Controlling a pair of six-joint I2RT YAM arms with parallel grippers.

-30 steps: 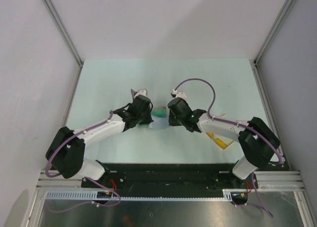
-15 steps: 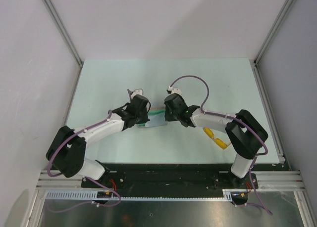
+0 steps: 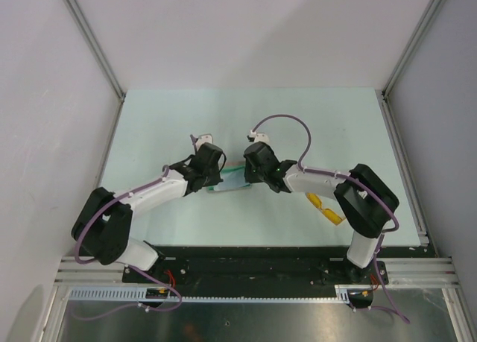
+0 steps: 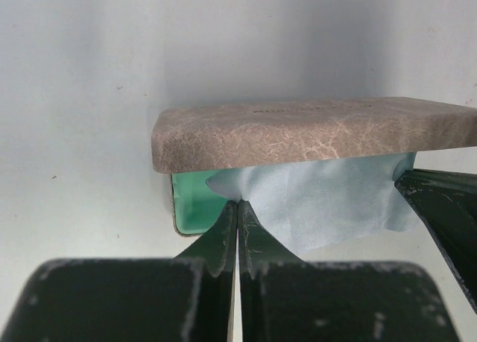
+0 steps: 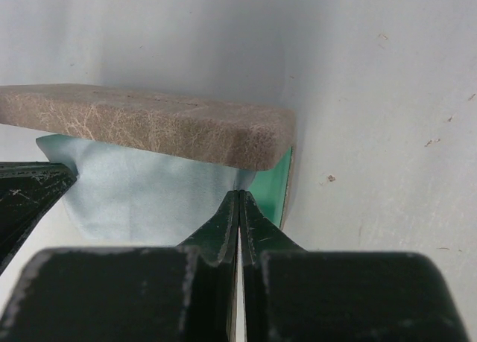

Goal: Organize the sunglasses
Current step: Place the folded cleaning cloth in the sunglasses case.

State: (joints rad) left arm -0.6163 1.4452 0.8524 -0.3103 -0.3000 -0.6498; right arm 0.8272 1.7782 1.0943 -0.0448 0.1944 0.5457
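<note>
Left gripper [image 4: 237, 202]: your jaws are pressed together with only a hairline seam between them; the tips sit on the near-left corner of the pale blue cloth [image 4: 328, 200], and the corner looks pinched between them.
Right gripper [image 5: 238, 193]: closed just as tightly; its tips meet the opposite corner of the cloth, right under the lid's edge.
Cloth: it hangs spread between your two grips, half in and half out of the case's mouth; holding both corners keeps it flat rather than bunched.
Case [image 4: 313, 133]: grey-beige, its lid raised above the cloth and the green lining [image 4: 190, 204] showing at the end; it lies on the table [image 3: 164, 118] between your two wrists.
Sunglasses [image 3: 326, 209]: the yellow pair rests on the table beside your right forearm, well apart from the case; neither gripper touches it.
Why this hold: you appear to be laying the cloth in as a liner, so both arms crowd the opening from opposite sides.
Stage: early by my reading; the glasses are not yet in the case.
Next move: it calls for letting go of both corners without dragging the cloth back out.
Risk: your right forearm passes close to the sunglasses; a careless swing could knock them.
</note>
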